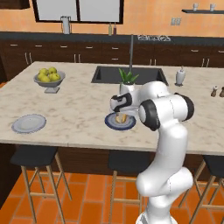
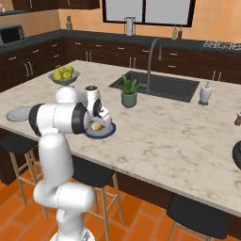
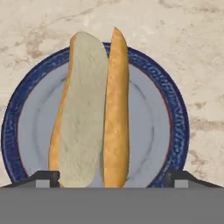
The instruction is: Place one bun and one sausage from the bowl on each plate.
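Observation:
A split bun [image 3: 89, 113], pale crumb on one half and golden crust on the other, lies on the blue-grey plate [image 3: 180, 114] with the dark blue rim. My gripper [image 3: 112, 177] hangs just above it, open, its fingertips [image 3: 47, 177] spread wide on either side of the bun's near end. From the base views the hand [image 1: 119, 113] hovers over the same plate [image 1: 109, 124] near the counter's front edge. The pale grey plate [image 1: 29, 123] sits bare at the left. The dark bowl [image 2: 237, 155] peeks in at the right edge. No sausage is in view.
A silvery pedestal bowl of yellow-green fruit [image 1: 49, 78] stands at the back left. A potted plant [image 1: 127, 83] is just behind the blue plate, before the sink [image 1: 144, 74] and tap. A soap dispenser [image 1: 180, 77] and shakers [image 1: 217, 92] are at the right. Stools line the front.

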You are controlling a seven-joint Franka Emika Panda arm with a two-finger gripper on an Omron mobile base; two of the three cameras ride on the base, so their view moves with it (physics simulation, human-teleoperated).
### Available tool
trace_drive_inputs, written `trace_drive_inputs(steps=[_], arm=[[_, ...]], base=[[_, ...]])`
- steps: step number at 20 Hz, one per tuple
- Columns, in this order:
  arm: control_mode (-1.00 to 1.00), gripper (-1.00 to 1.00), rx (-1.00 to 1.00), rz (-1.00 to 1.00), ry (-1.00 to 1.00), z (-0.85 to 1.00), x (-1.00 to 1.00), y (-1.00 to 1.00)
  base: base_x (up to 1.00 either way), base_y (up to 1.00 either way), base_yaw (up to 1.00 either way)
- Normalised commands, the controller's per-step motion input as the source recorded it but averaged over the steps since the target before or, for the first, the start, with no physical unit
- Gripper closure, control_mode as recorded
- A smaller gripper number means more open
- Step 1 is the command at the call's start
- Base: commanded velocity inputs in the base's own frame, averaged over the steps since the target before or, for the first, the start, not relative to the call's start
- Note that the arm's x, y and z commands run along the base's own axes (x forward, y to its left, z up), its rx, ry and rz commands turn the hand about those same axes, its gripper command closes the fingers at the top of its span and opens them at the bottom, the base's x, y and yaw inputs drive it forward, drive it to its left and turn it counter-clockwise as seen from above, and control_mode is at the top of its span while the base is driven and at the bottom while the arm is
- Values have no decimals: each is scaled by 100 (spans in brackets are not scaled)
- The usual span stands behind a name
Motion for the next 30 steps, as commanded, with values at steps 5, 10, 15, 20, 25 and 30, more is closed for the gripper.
trace_drive_inputs(steps=[5, 10, 15, 20, 25, 30], arm=[[-100, -100, 2, 8, -7, 40, -89, -19], [-100, -100, 0, 12, -3, 23, -100, -37], [-100, -100, 0, 9, -11, 59, -100, -9], [-100, -100, 0, 10, -1, 43, -100, -24], [-100, -100, 0, 9, 0, 10, -89, -26], [-100, -100, 0, 0, 0, 0, -5, 0]], base=[[0, 0, 0], [0, 0, 0], [0, 0, 0], [0, 0, 0], [0, 0, 0], [0, 0, 0]])
